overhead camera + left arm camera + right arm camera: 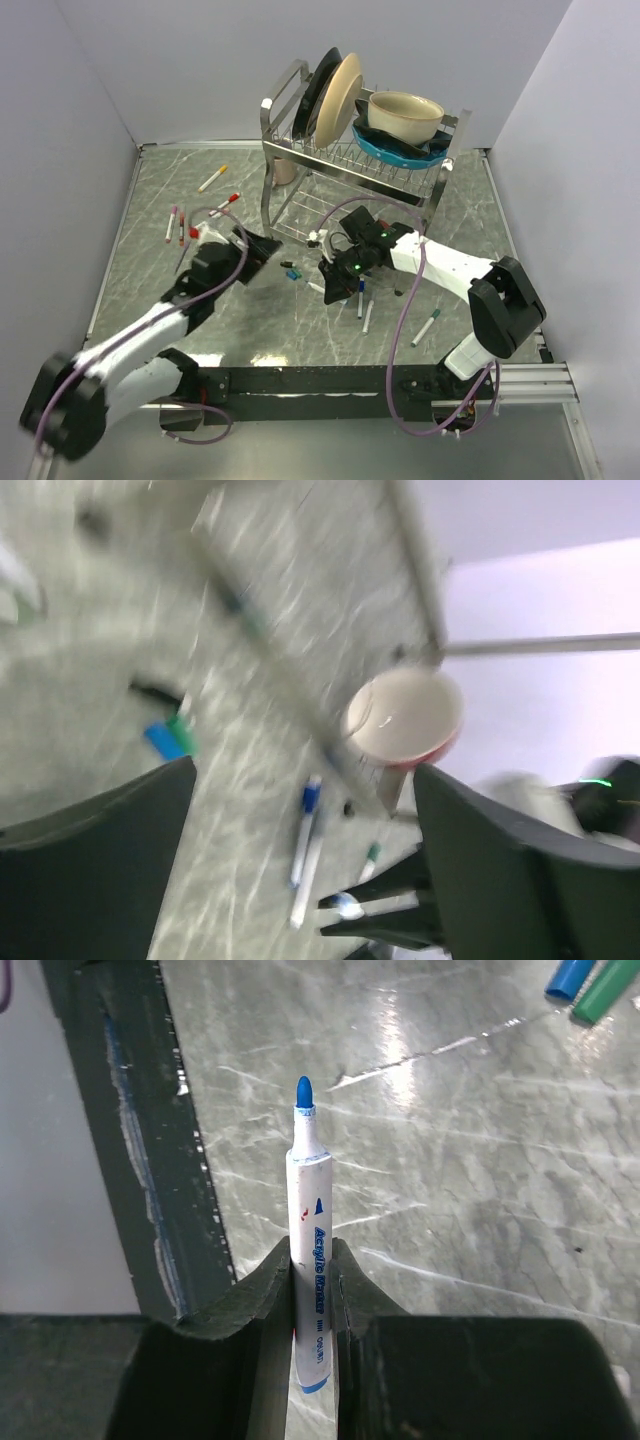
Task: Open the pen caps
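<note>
My right gripper [336, 278] [312, 1260] is shut on a white marker pen [309, 1230]. The pen has no cap and its blue tip [303, 1091] points away from the fingers. A loose blue cap [572, 975] and a green cap [605, 995] lie on the table beyond it, side by side [293, 271] [166, 738]. My left gripper [268, 247] [305, 772] stands open just left of these caps, with nothing between its jaws. The left wrist view is blurred. Capped pens lie at far left: yellow [213, 178], red [226, 204], pink [170, 223].
A metal dish rack [352, 150] with plates and bowls stands at the back centre, a pink cup [285, 170] [405, 716] under it. More pens lie below the right gripper [365, 305] [307, 825], and a green-capped one [427, 327] to the right.
</note>
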`<state>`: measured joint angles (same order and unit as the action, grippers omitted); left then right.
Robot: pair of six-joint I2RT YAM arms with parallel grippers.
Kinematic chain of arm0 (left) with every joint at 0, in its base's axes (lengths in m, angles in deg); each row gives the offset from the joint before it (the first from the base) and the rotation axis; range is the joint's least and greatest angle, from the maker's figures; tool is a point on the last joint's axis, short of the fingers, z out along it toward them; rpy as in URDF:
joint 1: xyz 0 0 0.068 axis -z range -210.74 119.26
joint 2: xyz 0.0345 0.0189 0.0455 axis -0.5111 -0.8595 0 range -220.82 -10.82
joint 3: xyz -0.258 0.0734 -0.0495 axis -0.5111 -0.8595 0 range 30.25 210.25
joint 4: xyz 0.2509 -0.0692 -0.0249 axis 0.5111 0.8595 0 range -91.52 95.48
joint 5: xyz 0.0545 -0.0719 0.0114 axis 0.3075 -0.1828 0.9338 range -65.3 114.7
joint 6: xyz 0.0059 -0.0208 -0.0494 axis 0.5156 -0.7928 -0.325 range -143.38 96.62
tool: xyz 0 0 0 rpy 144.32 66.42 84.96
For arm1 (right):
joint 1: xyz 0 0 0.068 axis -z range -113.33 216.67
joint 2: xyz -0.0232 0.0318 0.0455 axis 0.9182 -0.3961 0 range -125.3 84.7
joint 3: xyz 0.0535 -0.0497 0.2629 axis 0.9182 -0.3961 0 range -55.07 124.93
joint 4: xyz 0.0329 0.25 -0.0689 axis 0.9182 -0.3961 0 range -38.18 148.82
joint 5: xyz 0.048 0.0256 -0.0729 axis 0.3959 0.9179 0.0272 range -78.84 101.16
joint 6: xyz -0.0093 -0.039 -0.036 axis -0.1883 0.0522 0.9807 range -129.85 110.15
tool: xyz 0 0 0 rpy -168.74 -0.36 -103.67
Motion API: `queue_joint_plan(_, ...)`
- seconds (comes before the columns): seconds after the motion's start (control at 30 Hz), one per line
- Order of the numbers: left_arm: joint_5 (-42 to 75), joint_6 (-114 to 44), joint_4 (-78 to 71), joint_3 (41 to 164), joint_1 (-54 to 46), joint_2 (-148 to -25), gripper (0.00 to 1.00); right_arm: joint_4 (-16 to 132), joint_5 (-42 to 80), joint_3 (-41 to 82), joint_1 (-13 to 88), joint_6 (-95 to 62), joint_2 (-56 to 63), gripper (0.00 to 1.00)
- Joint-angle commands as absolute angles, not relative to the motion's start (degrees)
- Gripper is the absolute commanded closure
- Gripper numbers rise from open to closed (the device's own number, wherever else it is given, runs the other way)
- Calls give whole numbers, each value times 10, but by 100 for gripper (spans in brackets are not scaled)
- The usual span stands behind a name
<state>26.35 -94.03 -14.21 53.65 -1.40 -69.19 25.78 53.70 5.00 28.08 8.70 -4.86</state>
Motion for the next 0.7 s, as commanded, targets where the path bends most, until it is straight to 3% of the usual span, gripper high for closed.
queue_joint_plan(0.0,345,-785,24,617,-47,-526,0,285,478,51,268,89,-29,100)
queue_joint_plan(0.1,397,-674,108,685,-57,-455,1,289,395,75,212,98,-51,100)
queue_joint_plan(0.3,512,-510,217,746,-58,-402,1,212,305,251,120,128,-195,96)
queue_joint_plan(0.4,611,-510,229,712,-57,-341,0,171,273,372,98,131,-278,94)
queue_joint_plan(0.67,688,-523,212,696,-61,-175,1,134,154,655,65,138,-468,91)
